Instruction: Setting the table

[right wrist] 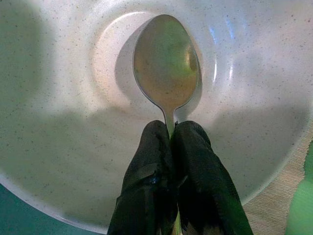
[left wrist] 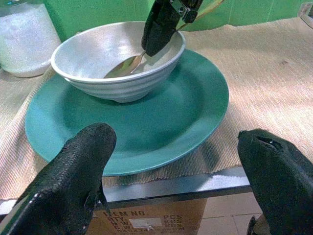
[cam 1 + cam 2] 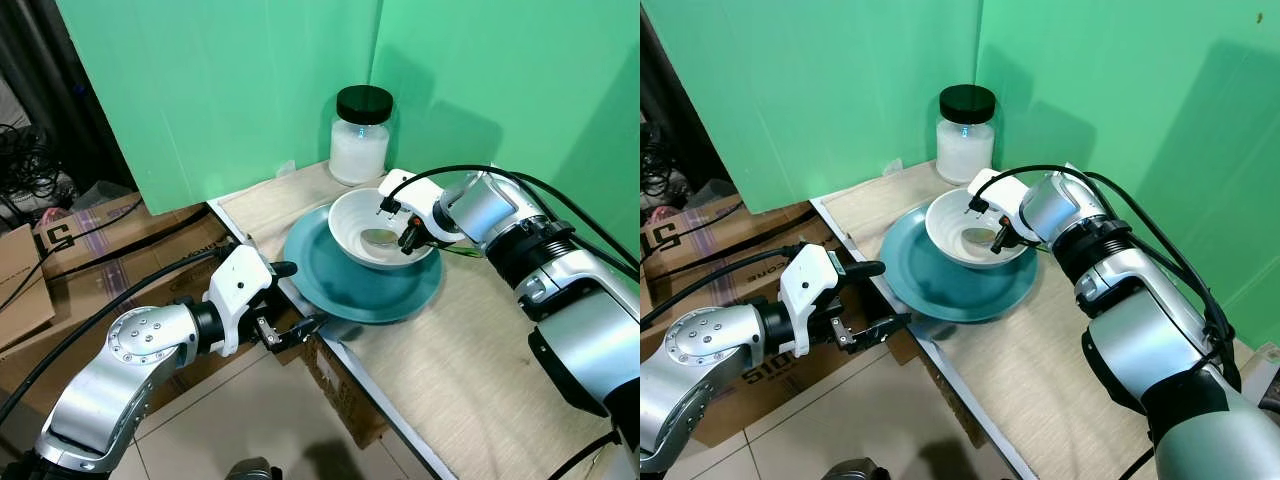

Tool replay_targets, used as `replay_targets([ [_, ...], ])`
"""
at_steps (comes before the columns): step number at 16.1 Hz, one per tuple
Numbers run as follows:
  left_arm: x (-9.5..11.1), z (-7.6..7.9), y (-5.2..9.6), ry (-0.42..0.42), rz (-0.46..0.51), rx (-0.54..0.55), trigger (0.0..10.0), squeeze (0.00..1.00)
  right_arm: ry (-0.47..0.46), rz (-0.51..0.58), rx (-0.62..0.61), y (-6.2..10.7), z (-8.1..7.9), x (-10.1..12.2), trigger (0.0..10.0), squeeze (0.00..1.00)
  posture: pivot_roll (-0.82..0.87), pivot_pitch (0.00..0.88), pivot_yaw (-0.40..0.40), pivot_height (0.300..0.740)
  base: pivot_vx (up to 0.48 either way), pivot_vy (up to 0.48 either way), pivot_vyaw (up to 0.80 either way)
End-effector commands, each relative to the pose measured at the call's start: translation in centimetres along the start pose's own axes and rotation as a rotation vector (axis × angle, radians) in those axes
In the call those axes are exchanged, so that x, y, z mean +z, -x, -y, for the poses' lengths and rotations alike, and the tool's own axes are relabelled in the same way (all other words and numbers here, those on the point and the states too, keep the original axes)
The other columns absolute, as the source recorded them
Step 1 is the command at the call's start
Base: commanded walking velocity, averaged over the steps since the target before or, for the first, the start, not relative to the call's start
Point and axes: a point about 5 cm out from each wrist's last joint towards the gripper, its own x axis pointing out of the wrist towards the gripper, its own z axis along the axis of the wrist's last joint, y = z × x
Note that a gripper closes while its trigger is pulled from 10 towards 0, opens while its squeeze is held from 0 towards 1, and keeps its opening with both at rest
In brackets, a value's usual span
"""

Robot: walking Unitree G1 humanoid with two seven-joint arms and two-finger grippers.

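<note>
Not much readable text here. The cardboard box (image 2: 151, 220) under the surface edge, bottom middle of the left wrist view, has black print starting "ITEM NO." with "PCS" beside it and blurry lines below. Another cardboard carton (image 3: 70, 235) at far left shows big black characters, can't tell which.

Makeshift test setup rather than a kitchen, green screen panels (image 3: 230, 90) standing at the top, cardboard boxes (image 3: 60, 270) and cables (image 3: 25, 165) lying at left.
</note>
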Motion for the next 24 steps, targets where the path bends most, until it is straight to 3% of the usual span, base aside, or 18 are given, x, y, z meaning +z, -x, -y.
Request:
replay_targets([
  [1, 0.0, 0.0, -0.1, -0.007, -0.008, -0.011, 10.0, 0.1, 0.024, 0.008, 0.001, 0.4, 0.2, 0.5, 0.0, 0.0, 0.13, 0.0, -0.025, 0.74, 0.0, 0.0, 0.0],
  [3, 0.0, 0.0, 0.0, -0.009, -0.009, -0.009, 10.0, 0.1, 0.015, 0.052, 0.002, 0.8, 0.3, 1.1, 0.0, 0.0, 0.13, 0.0, -0.024, 0.74, 0.0, 0.0, 0.0],
  [5, 0.0, 0.0, 0.2, -0.017, -0.012, -0.002, 10.0, 0.11, -0.06, 0.215, 0.026, 3.3, 1.0, 2.7, 0.0, 0.0, 0.14, 0.0, -0.03, 0.74, 0.0, 0.0, 0.0],
  [6, 0.0, 0.0, 0.2, -0.017, -0.012, -0.002, 10.0, 0.11, -0.06, 0.215, 0.026, 3.3, 1.0, 2.7, 0.0, 0.0, 0.14, 0.0, -0.03, 0.74, 0.0, 0.0, 0.0],
  [8, 0.2, 0.2, 0.5, -0.019, -0.003, 0.02, 10.0, 0.11, -0.19, 0.439, 0.07, 6.8, 1.8, 3.2, 0.0, 0.0, 0.15, 0.0, -0.046, 0.74, 0.0, 0.0, 0.0],
  [9, 0.3, 0.2, 0.6, -0.018, 0.001, 0.024, 10.0, 0.1, -0.205, 0.476, 0.078, 7.3, 1.8, 3.2, 0.0, 0.0, 0.15, 0.0, -0.048, 0.74, 0.0, 0.0, 0.0],
  [10, 0.7, 0.2, 0.8, -0.02, 0.028, 0.054, 10.0, 0.1, -0.283, 0.639, 0.11, 8.2, 1.4, 3.1, 0.0, 0.0, 0.16, 0.0, -0.056, 0.74, 0.0, 0.0, 0.0],
  [11, 1.2, 0.0, 1.0, -0.032, 0.057, 0.115, 10.0, 0.1, -0.381, 0.837, 0.102, 9.0, 0.9, 2.8, 9.8, 0.0, 0.16, 0.0, -0.059, 0.74, 0.0, 0.0, 0.0],
  [12, 1.6, -0.6, 1.2, -0.038, 0.084, 0.221, 10.0, 0.09, -0.446, 0.995, 0.059, 9.4, -0.1, 2.2, 10.0, 0.0, 0.16, 0.0, -0.057, 0.74, 0.0, 0.0, 0.0],
  [13, 2.0, -1.1, 1.4, -0.052, 0.121, 0.338, 10.0, 0.09, -0.474, 1.073, -0.022, 9.5, -1.1, 1.4, 10.0, 0.0, 0.15, 0.0, -0.049, 0.74, 0.0, 0.0, 0.0],
  [14, 2.2, -1.2, 1.5, -0.041, 0.137, 0.379, 10.0, 0.06, -0.507, 1.109, -0.053, 9.5, -1.8, 0.9, 10.0, 0.0, 0.14, 0.0, -0.045, 0.74, 0.0, 0.0, 0.0],
  [16, 2.6, -1.8, 1.7, -0.003, 0.161, 0.523, 10.0, 0.04, -0.684, 1.182, -0.143, 9.6, -4.4, -1.8, 10.0, 0.0, 0.14, 0.0, -0.034, 0.74, 0.0, 0.0, 0.0],
  [19, 2.9, -2.3, 1.3, 0.006, 0.192, 0.601, 10.0, 0.02, -0.808, 1.17, -0.352, 8.7, -6.9, -4.6, 10.0, 0.0, 0.11, 0.0, -0.006, 0.74, 0.0, 0.092, 0.0],
  [22, 3.0, -2.6, 1.4, -0.011, 0.186, 0.623, 10.0, 0.03, -0.877, 1.147, -0.391, 7.7, -8.1, -5.0, 10.0, 0.0, 0.12, 0.0, -0.002, 0.74, 0.0, 0.48, -0.8],
  [24, 3.1, -3.1, 1.7, -0.009, 0.192, 0.684, 10.0, 0.06, -0.872, 1.135, -0.387, 7.7, -8.6, -4.9, 10.0, 0.0, 0.14, 0.0, -0.016, 0.74, 0.0, 0.099, -0.8],
])
